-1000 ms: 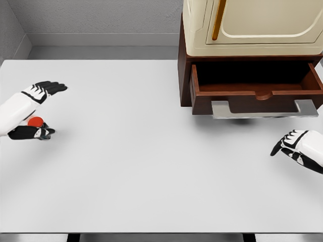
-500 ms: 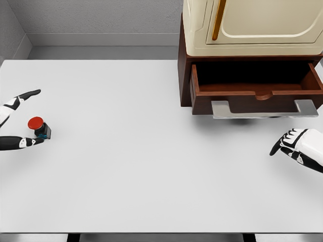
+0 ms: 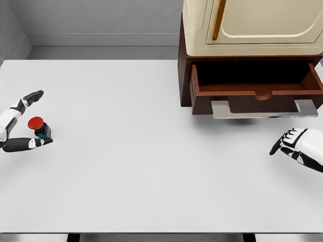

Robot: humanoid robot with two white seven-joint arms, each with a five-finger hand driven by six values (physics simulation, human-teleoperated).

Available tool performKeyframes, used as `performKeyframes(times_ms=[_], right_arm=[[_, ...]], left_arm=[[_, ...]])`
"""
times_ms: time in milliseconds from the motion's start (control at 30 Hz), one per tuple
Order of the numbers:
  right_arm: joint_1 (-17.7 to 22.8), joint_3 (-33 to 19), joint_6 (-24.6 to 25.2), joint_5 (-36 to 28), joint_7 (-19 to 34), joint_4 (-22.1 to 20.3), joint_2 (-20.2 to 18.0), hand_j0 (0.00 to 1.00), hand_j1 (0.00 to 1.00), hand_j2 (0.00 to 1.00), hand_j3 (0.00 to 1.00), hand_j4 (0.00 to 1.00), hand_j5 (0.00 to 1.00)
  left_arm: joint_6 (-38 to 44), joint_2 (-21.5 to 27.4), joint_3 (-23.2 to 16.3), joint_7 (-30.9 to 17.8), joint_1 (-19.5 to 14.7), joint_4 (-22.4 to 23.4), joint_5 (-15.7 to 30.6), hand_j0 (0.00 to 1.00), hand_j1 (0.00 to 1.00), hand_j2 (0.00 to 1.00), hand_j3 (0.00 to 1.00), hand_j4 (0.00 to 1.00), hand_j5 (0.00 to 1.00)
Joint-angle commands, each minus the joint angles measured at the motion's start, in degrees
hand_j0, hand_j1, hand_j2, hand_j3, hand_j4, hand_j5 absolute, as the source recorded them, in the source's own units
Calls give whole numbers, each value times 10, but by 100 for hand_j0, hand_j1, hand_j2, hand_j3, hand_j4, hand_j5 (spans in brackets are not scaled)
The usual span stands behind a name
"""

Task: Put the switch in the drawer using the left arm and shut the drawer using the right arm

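The switch [image 3: 39, 127], a small dark block with a round red button on top, sits on the white table [image 3: 131, 161] at the far left. My left hand [image 3: 20, 118] is at the left edge, its fingers spread wide around the switch: one finger reaches above it, the thumb lies just below and touches its base. The brown drawer [image 3: 257, 89] stands pulled out under a cream cabinet at the upper right, with a grey handle [image 3: 264, 109] in front. My right hand [image 3: 295, 146] rests on the table below the drawer, fingers relaxed, holding nothing.
The cream cabinet [image 3: 252, 25] with an orange handle stands on the brown base at the back right. A grey wall runs behind the table. The table's front edge is near the bottom of the view.
My left hand drew back to the left, uncovering the switch, then edged in again with its fingers spread around it. The right hand has barely moved.
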Motion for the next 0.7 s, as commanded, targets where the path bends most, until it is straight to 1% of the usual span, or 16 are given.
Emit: performKeyframes(times_ms=[0,33,67,133,200,300,467,533,600,633,667], right_arm=[[0,0,0,-3,-1,1,-2,47,47,47,47,47,47],[0,0,0,-3,-1,1,-2,47,47,47,47,47,47],[0,0,0,-3,-1,1,-2,47,47,47,47,47,47],[0,0,0,-3,-1,1,-2,47,47,47,47,47,47],[0,0,0,-3,-1,1,-2,47,47,47,47,47,47],[0,0,0,-3,-1,1,-2,47,47,47,47,47,47],[0,0,0,-3,-1,0,-3,47,47,47,47,47,47],[0,0,0,-4,-1,0,-4,47,47,47,47,47,47],[0,0,0,-4,-1,0,-4,47,47,47,47,47,47],[0,0,0,-4,-1,0,-4,47,47,47,47,47,47],[0,0,0,-4,-1,0,-4,47,47,47,47,47,47]], left_arm=[[16,-1,-6,0,0,6,10,100,100,100,100,100,100],[16,-2,-5,0,1,11,10,100,100,100,100,100,100],[16,-5,-5,0,-1,33,11,100,100,100,100,100,100],[16,-23,-5,-1,-20,68,12,100,100,100,100,100,100],[16,-29,-5,-1,-33,90,10,100,100,100,100,100,100],[7,-29,-6,-1,-35,109,3,100,100,100,100,100,100],[13,-27,-7,-1,-35,115,-2,100,100,100,100,100,100],[13,-27,-7,-1,-37,131,-3,100,100,100,100,100,100],[13,-27,-12,-1,-48,150,-9,100,100,100,100,100,100],[13,-27,-17,-1,-62,167,-21,100,100,100,100,100,100],[13,-27,-17,-1,-65,170,-27,100,100,100,100,100,100]])
